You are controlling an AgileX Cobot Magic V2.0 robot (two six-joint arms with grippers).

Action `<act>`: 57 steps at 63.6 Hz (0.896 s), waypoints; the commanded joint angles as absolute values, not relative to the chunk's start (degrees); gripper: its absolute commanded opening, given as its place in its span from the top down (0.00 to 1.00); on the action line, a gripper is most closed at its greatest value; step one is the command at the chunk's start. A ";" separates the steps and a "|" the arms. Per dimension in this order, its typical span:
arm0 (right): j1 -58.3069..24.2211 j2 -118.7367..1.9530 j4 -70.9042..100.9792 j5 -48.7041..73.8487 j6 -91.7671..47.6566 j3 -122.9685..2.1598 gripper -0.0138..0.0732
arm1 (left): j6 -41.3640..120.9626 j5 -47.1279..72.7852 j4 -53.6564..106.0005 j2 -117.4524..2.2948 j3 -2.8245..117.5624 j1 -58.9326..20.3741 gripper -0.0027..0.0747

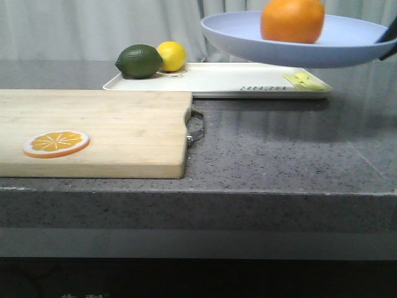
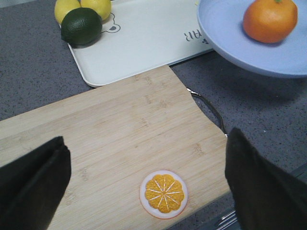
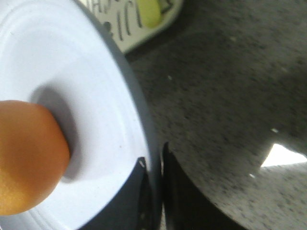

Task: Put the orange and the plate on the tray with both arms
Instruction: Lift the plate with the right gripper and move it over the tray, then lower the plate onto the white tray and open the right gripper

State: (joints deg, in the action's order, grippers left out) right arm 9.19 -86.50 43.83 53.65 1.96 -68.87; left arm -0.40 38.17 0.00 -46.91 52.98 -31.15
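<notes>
The pale lavender-blue plate (image 1: 347, 43) hangs in the air above the right end of the white tray (image 1: 217, 79), with the orange (image 1: 292, 20) lying in it. My right gripper (image 3: 156, 165) is shut on the plate's rim (image 3: 139, 120), one finger inside and one under it; its dark tip shows at the front view's right edge (image 1: 388, 38). The orange (image 3: 26, 155) sits in the plate's middle. My left gripper (image 2: 148, 184) is open and empty, hovering above the wooden board; it sees the plate (image 2: 230, 43), the orange (image 2: 269, 20) and the tray (image 2: 144, 38).
A wooden cutting board (image 1: 111, 133) with a metal handle (image 1: 196, 127) lies front left and bears a flat orange slice (image 1: 56, 143). A dark green avocado (image 1: 139, 61) and a yellow lemon (image 1: 172, 56) lie on the tray's left end. A yellow-green print marks its right end.
</notes>
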 commanded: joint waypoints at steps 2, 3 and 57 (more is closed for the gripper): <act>6.27 -89.30 46.45 53.17 5.85 -77.92 0.92 | -0.90 33.71 0.00 -46.73 54.39 -30.93 0.15; 5.86 -90.07 46.09 53.17 6.37 -79.03 0.92 | -0.90 33.71 0.00 -46.73 54.39 -30.93 0.15; -2.24 -124.11 32.30 56.72 24.86 -123.75 0.92 | -0.94 33.34 0.00 -46.73 54.39 -30.93 0.15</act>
State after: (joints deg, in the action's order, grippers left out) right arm -2.35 -127.96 29.53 59.98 24.56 -121.22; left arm -0.48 37.99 0.00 -46.91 52.98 -31.15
